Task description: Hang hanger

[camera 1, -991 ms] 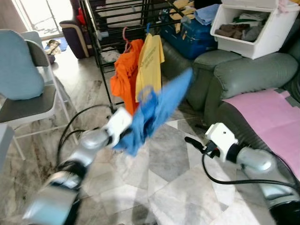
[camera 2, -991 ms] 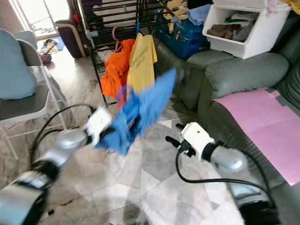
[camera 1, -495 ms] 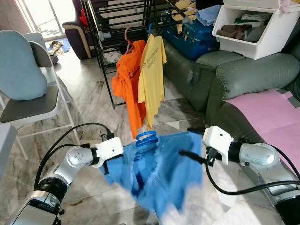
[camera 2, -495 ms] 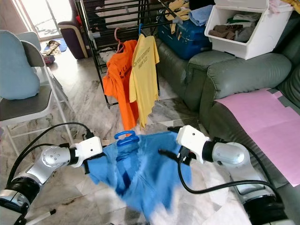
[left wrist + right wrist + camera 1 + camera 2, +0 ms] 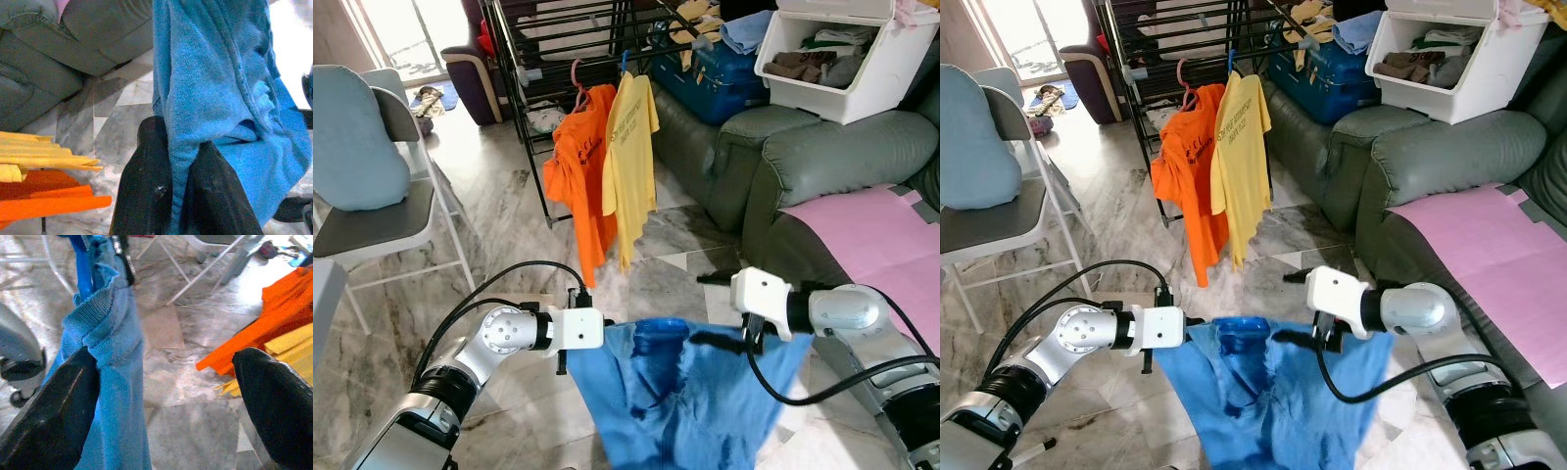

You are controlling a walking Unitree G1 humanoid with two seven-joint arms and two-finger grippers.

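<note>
Blue shirt (image 5: 690, 401) pinched between left fingers (image 5: 146, 186), other side between open right fingers (image 5: 54, 406).

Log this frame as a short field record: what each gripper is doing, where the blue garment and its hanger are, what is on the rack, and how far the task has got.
left gripper: shut on blue shirt's edge, low in front of the robot
right gripper: fingers spread wide, one against the shirt's other side
blue shirt: stretched between both grippers above the marble floor
blue hanger: inside the shirt's collar, hook folded down
drying rack: black, ahead; orange shirt and yellow shirt hang from it
sofa: grey, to the robot's right
task state: blue shirt not yet hung
</note>
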